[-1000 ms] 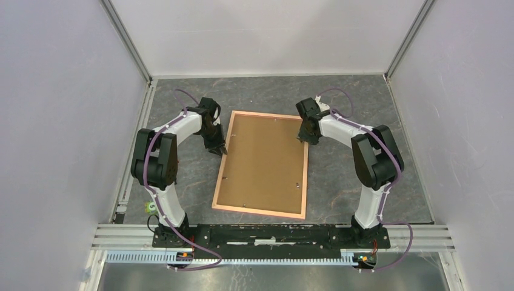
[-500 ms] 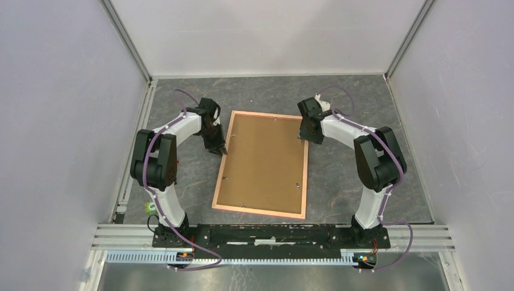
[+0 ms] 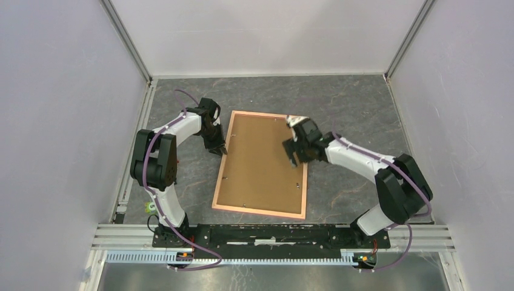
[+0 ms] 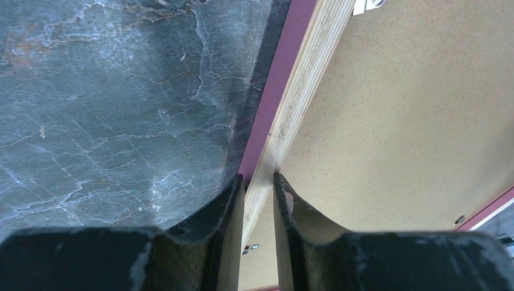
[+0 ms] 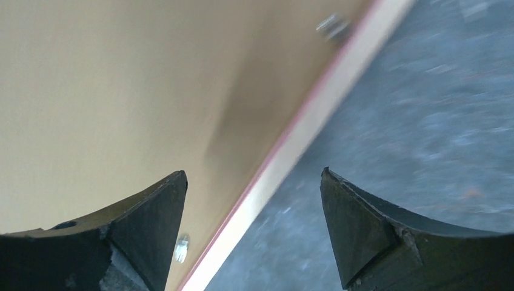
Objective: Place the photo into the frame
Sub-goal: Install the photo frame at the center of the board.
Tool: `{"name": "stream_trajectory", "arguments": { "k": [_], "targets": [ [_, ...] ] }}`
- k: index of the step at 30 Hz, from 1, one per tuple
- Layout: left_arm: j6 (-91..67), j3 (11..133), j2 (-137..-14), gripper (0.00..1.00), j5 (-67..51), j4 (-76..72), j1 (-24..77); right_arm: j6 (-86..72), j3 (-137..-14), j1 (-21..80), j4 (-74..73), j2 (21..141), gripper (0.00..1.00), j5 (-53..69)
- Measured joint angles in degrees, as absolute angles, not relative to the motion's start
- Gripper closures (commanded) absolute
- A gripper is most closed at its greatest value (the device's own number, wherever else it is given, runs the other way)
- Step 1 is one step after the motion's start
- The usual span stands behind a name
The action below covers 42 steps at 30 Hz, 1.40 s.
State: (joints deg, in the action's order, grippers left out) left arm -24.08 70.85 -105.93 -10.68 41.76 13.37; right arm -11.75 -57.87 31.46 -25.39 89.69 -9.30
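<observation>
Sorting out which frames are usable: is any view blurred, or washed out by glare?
Right wrist: smeared, with the table streaked and the edge of the frame soft. Left wrist: sharp, with the marble veins and the frame's wood layers crisp. Top external: even light, no glare, everything readable.

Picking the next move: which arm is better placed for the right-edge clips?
Right. The right gripper hangs open astride the frame's right edge, a clip in view ahead. The left gripper is shut on the frame's left edge.
</observation>
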Motion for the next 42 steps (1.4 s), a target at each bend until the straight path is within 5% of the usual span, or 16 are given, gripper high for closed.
{"name": "stream_trajectory", "arguments": {
  "k": [5,16,25,31,37,40,42],
  "targets": [
    [-24.1,70.85,-105.93,0.7,-10.7,41.74,13.37,-9.56,-48.93,39.44,-28.53,86.11,0.11,-6.96],
    [-24.1,70.81,-105.93,0.7,-10.7,41.69,13.37,-13.74,-43.86,39.94,-25.43,83.11,0.18,-4.89],
    [-24.1,70.63,-105.82,0.7,-10.74,41.52,13.37,-17.04,-42.48,41.21,-24.27,82.11,0.44,-4.78],
    [-24.1,70.46,-105.69,0.7,-10.72,41.34,13.37,-17.85,-41.21,41.23,-24.18,80.55,0.43,-4.93],
    [-24.1,70.37,-105.6,0.7,-10.7,41.25,13.37,-17.76,-40.71,41.15,-24.29,80.03,0.71,-5.21],
    [-24.1,70.3,-105.56,0.7,-10.63,41.36,13.3,-18.39,-40.49,41.01,-24.77,79.44,1.0,-5.56],
    [-24.1,70.3,-105.56,0.7,-10.63,41.36,13.3,-18.83,-40.29,40.88,-24.58,79.31,1.0,-5.37]
  ]
}}
